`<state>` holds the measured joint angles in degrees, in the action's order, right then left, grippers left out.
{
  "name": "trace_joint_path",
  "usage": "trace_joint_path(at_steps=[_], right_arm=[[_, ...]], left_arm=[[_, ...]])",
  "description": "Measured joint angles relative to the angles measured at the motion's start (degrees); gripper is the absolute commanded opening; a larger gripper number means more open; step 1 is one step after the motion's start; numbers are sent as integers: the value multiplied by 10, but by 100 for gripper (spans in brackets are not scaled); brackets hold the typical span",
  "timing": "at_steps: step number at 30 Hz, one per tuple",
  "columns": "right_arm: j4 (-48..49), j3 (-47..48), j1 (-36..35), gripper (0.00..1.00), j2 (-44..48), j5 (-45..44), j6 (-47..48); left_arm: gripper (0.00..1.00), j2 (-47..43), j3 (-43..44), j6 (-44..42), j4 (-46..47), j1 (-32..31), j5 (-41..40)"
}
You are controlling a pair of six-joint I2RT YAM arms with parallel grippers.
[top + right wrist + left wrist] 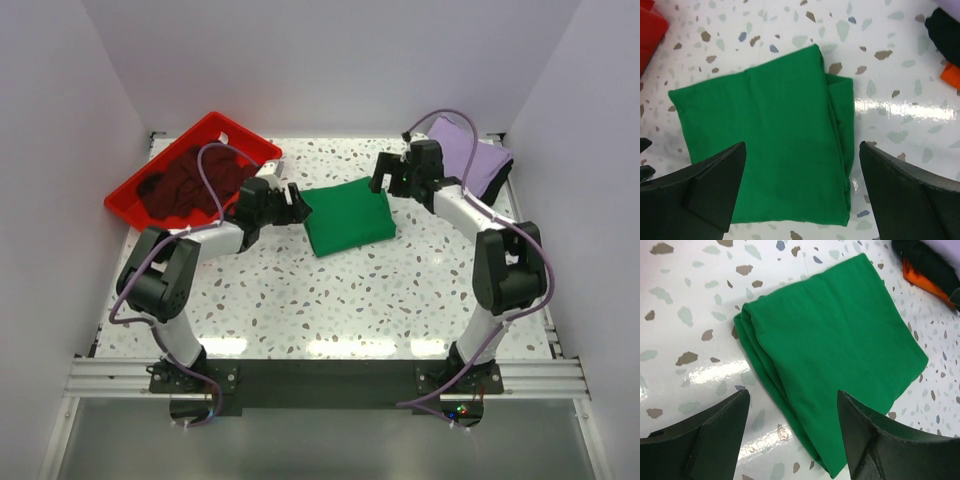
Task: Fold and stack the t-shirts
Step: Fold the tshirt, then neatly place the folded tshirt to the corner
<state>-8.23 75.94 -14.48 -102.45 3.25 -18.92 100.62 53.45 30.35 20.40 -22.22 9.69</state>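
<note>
Item under inspection: green shirt (pixel 348 217). It is folded into a rough square and lies flat on the speckled bench (pixel 350 290). Its stacked fold edges show along one side in the left wrist view.

Left fingers (pixel 710 440): spread wide apart and gripping nothing. They sit just beside the green shirt's left edge. In the wrist view one finger is over bare bench and the other over the near corner of the cloth.

Right fingers (pixel 905 200): also spread wide and gripping nothing. They sit at the green shirt's far right corner, with the cloth lying between and ahead of them.

To the right of the green shirt and further back, a lavender shirt (pixel 455 150) tops a pile. A black shirt (pixel 945 35) and an orange shirt (pixel 951 75) show at the pile's edge.

To the left of the green shirt and further back is a red tray (pixel 140 195) holding a bunched maroon shirt (pixel 185 185).
</note>
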Motion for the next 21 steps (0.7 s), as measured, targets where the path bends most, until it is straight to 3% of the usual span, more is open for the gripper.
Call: trace_joint_path(at_steps=[2,6,14,21], right_arm=[[12,-26,19,98,1,37,-2],[25,-66,52,98,-1,99,-3],[61,-70,82,97,-34,189,-3],[80,-70,89,96,-101,234,-4]], left_arm=[[67,4,-6,0,0,-6,0],[63,19,-7,0,0,-20,1],[60,49,-6,0,-2,-32,-6],[49,78,1,-1,-4,-33,-16]])
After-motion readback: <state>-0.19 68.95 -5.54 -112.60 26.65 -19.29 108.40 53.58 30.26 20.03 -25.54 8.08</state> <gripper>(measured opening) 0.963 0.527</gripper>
